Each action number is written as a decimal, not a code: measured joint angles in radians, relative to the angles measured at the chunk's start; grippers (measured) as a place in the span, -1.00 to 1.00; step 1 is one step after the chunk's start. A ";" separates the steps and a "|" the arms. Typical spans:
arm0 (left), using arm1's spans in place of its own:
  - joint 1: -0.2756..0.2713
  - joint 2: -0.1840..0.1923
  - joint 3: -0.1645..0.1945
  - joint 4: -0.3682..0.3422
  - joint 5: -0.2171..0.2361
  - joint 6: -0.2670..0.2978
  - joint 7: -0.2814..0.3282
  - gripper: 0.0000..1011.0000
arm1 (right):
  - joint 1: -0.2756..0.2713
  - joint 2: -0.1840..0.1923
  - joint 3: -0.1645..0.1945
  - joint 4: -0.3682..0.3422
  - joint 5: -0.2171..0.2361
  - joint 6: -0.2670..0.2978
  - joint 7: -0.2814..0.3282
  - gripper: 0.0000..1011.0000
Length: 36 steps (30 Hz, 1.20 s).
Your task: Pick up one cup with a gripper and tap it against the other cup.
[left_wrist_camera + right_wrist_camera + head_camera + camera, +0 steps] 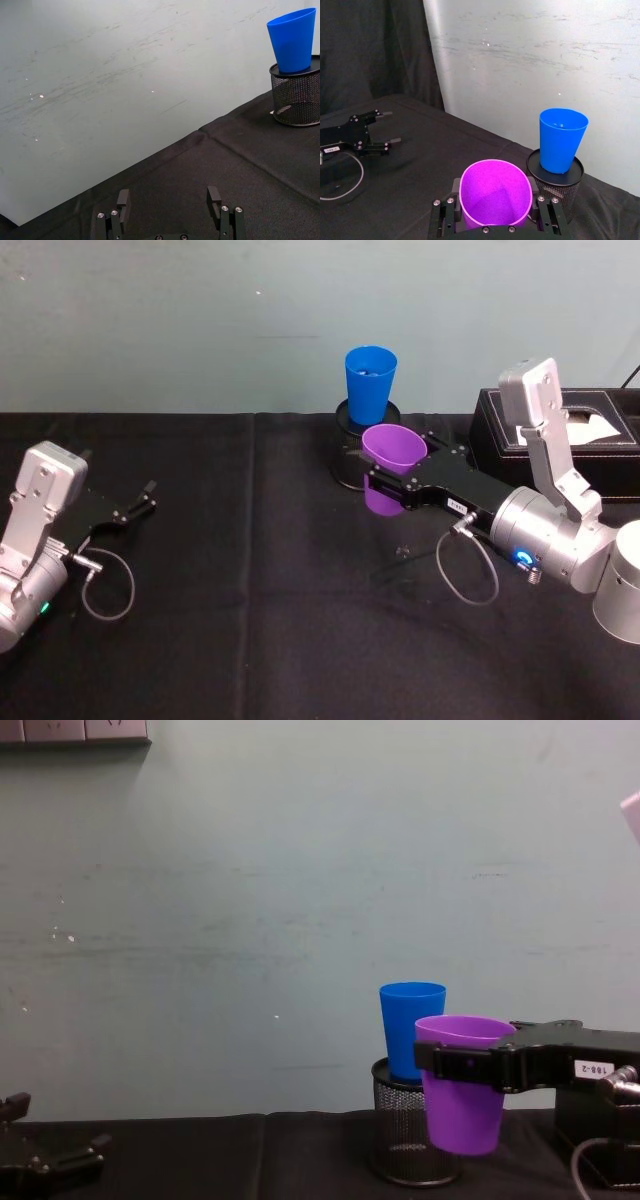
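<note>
Right hand [400, 468] — fingers clamped on the purple cup [393, 446], one on either side of its wall below the rim. Cup upright, mouth up, held clear of the black table [250, 590]. Blue cup [370, 380] stands on a black wire-mesh pen pot [400, 1145] at 11 o'clock from the purple cup, near but apart. White label [587, 1069] on the right hand appears to read "188-2". Left hand [147, 496] — fingers spread, empty, low at 9 o'clock.

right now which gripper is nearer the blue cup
Right. The right gripper, holding the purple cup, is just before the blue cup; the left gripper sits far left.
</note>
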 joint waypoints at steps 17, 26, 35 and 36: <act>0.000 0.000 0.000 0.000 0.000 0.000 0.000 0.98 | 0.011 0.003 -0.010 0.016 0.004 -0.001 0.000 0.46; 0.000 0.000 0.000 0.000 0.000 0.000 0.000 0.98 | 0.097 -0.010 -0.041 0.112 -0.001 0.026 -0.005 0.46; 0.000 0.000 0.000 0.000 0.000 0.000 0.000 0.98 | 0.207 -0.045 -0.057 0.232 0.009 0.061 0.004 0.46; 0.000 0.000 0.000 0.000 0.000 0.000 0.000 0.98 | 0.219 -0.049 -0.058 0.244 0.014 0.065 0.008 0.46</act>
